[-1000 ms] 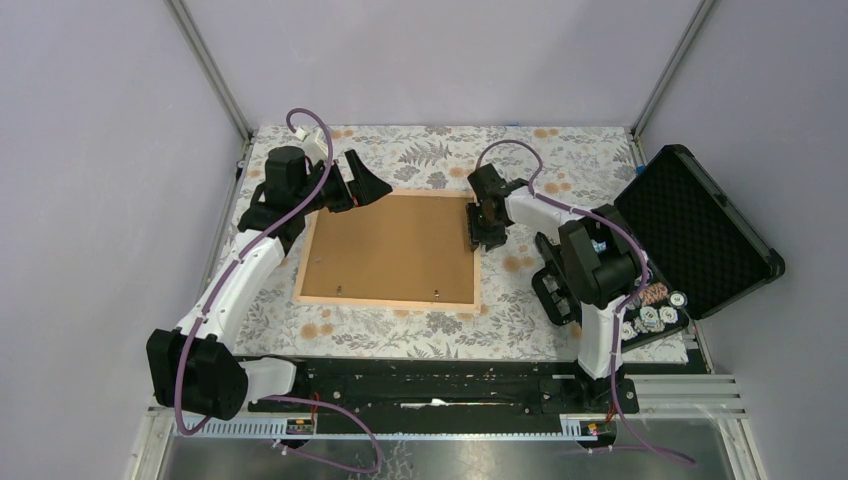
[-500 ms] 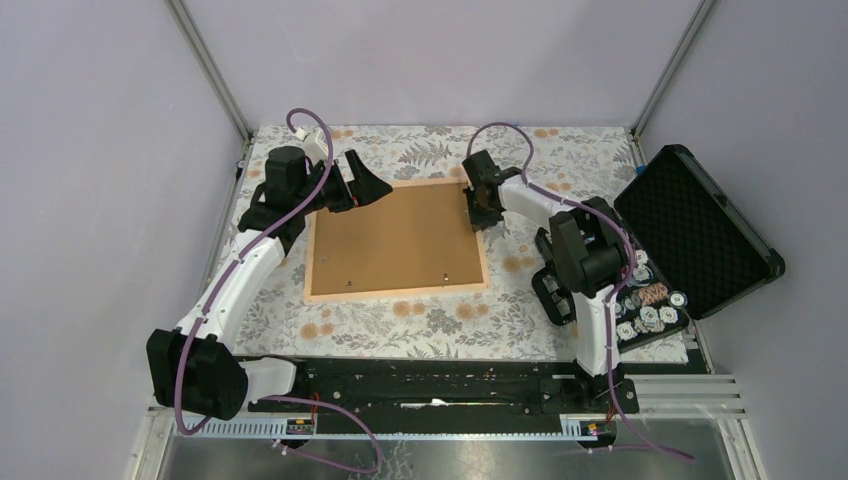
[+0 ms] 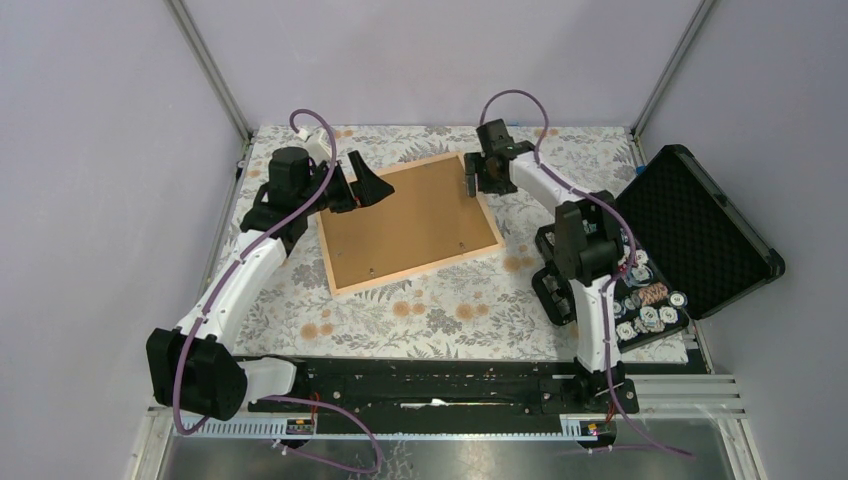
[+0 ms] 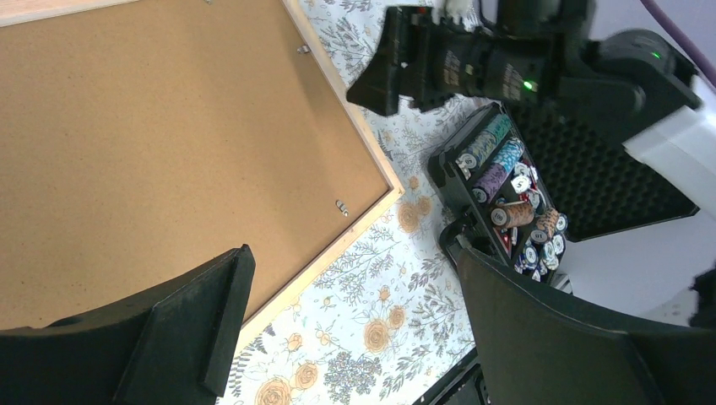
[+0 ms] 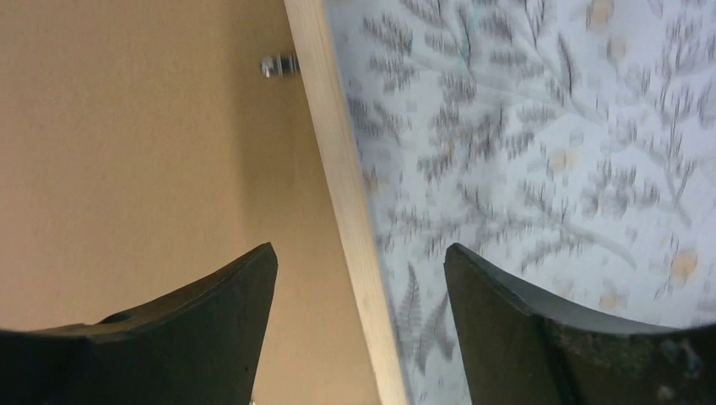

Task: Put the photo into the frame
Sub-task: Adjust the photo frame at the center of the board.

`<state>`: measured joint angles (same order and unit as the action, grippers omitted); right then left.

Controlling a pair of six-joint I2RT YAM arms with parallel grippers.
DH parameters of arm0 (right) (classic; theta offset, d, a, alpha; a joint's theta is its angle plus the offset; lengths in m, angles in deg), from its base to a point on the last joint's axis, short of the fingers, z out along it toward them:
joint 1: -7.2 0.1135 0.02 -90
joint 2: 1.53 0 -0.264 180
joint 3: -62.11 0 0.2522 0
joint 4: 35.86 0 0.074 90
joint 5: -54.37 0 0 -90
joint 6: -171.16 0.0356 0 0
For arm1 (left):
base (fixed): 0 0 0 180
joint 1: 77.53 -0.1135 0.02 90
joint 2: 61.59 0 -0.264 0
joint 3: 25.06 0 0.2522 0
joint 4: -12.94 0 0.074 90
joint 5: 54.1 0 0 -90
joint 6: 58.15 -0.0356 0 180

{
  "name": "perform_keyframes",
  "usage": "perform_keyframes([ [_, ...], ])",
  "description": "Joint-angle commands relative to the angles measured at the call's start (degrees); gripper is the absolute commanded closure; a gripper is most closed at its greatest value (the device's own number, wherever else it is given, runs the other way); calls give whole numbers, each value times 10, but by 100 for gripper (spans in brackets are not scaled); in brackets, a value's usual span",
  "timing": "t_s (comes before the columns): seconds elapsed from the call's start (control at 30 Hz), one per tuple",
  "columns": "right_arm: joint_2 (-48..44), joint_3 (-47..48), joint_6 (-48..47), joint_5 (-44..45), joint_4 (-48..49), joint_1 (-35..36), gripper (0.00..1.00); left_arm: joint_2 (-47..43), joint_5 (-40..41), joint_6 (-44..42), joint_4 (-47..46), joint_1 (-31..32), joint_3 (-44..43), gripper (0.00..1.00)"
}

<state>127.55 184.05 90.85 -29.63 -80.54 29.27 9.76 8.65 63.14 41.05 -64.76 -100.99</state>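
Two open grippers: left gripper (image 3: 372, 183) hovers over the far-left corner, right gripper (image 3: 472, 184) straddles the far-right rail, of the thin light-wood rectangular frame (image 3: 420, 268); the rectangular brown-backed photo (image 3: 410, 215) lies inside it.

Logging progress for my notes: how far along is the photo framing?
Done, apparently: the photo, brown back up, lies inside the frame's light wooden rails. In hand: the open right hand straddles one rail; the open left hand hovers, holding nothing. Left: perhaps fastening the small metal tabs.
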Motion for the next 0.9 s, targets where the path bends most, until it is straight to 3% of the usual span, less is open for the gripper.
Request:
perform_keyframes([
  [0.0,-145,-117,106,-34,-21,3,19,-1,7,-10,-9,4,-10,1],
  [0.27,-311,-429,361,-164,135,6,13,16,-26,2,-11,3,-13,1],
  [0.33,-332,-482,414,-143,186,6,11,13,-28,3,-14,4,-13,1],
  [0.6,-271,-501,616,-123,213,13,19,-9,12,-9,-11,6,-9,1],
  [0.87,-228,-462,678,-39,130,26,29,-14,12,-11,-6,9,-12,1],
])
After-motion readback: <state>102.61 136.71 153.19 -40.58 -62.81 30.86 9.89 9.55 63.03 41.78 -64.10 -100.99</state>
